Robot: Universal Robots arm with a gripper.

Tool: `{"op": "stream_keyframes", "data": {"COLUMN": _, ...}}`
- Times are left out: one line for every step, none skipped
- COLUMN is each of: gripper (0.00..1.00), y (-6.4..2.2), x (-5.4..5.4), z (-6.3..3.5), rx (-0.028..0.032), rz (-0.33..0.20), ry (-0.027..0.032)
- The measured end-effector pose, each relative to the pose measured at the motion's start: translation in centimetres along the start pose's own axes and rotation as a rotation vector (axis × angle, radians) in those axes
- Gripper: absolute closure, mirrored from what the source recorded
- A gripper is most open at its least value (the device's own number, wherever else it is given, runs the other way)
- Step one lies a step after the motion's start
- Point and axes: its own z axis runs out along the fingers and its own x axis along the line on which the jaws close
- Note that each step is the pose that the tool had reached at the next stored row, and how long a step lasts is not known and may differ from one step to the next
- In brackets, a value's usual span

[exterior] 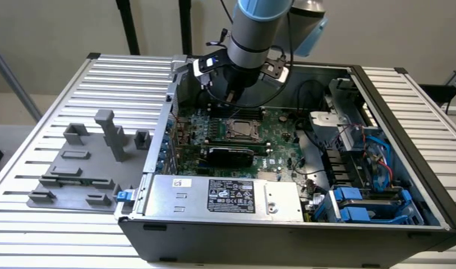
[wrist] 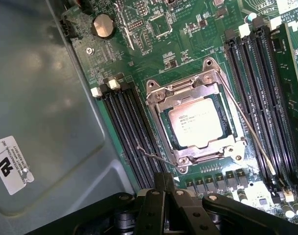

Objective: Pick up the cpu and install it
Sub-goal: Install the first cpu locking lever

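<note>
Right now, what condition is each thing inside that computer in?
cpu: seated in its socket, metal top showing.
socket frame: lying closed around the cpu.
gripper: jaws shut, holding nothing, above the board beside the socket.
computer case: side panel off, insides exposed.
memory slots: one holding a green memory module, the others unfilled.

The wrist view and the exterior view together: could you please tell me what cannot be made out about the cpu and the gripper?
- Exterior view: the gripper tip is dark against the dark case wall, so contact cannot be judged.
- Exterior view: the cpu is too small to judge how it is seated.
- Wrist view: the cpu print is too small to read.
- Wrist view: the socket frame covers the cpu's edges.
- Wrist view: the gripper is cut off by the picture's edge.
</note>
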Motion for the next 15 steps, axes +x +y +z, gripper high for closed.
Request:
{"op": "stream_keyframes", "data": {"gripper": 0.89, "y": -0.06, "x": 0.1, "z": 0.14, "rx": -0.0022, "rz": 0.001, "ry": -0.0052}}
{"op": "stream_keyframes", "data": {"gripper": 0.89, "y": -0.1, "x": 0.2, "z": 0.28, "rx": -0.0039, "rz": 0.001, "ry": -0.0094}}
{"op": "stream_keyframes", "data": {"gripper": 0.89, "y": -0.13, "x": 0.3, "z": 0.43, "rx": -0.0054, "rz": 0.001, "ry": -0.0133}}
{"op": "stream_keyframes", "data": {"gripper": 0.89, "y": -0.17, "x": 0.4, "z": 0.6, "rx": -0.0068, "rz": 0.002, "ry": -0.0164}}
{"op": "stream_keyframes", "data": {"gripper": 0.89, "y": -0.2, "x": 0.4, "z": 0.79, "rx": -0.008, "rz": 0.002, "ry": -0.0192}}
{"op": "stream_keyframes", "data": {"gripper": 0.89, "y": -0.22, "x": 0.4, "z": 0.96, "rx": -0.009, "rz": 0.002, "ry": -0.0217}}
{"op": "stream_keyframes", "data": {"gripper": 0.89, "y": -0.23, "x": 0.4, "z": 1.11, "rx": -0.0101, "rz": 0.003, "ry": -0.0242}}
{"op": "stream_keyframes", "data": {"gripper": 0.89, "y": -0.23, "x": 0.3, "z": 1.26, "rx": -0.0111, "rz": 0.003, "ry": -0.0268}}
{"op": "stream_keyframes", "data": {"gripper": 0.89, "y": -0.24, "x": 0.3, "z": 1.4, "rx": -0.0122, "rz": 0.003, "ry": -0.0292}}
{"op": "stream_keyframes", "data": {"gripper": 0.89, "y": -0.25, "x": 0.2, "z": 1.6, "rx": -0.0135, "rz": 0.003, "ry": -0.0327}}
{"op": "stream_keyframes", "data": {"gripper": 0.89, "y": -0.25, "x": 0.2, "z": 1.72, "rx": -0.0143, "rz": 0.004, "ry": -0.0343}}
{"op": "stream_keyframes", "data": {"gripper": 0.89, "y": -0.25, "x": 0.2, "z": 1.82, "rx": -0.0151, "rz": 0.004, "ry": -0.0363}}
{"op": "stream_keyframes", "data": {"gripper": 0.89, "y": -0.23, "x": 0.1, "z": 2.0, "rx": -0.0172, "rz": 0.005, "ry": -0.0415}}
{"op": "stream_keyframes", "data": {"gripper": 0.89, "y": -0.22, "x": 0.1, "z": 2.1, "rx": -0.0179, "rz": 0.005, "ry": -0.043}}
{"op": "stream_keyframes", "data": {"gripper": 0.89, "y": -0.21, "x": 0.1, "z": 2.15, "rx": -0.0181, "rz": 0.005, "ry": -0.0431}}
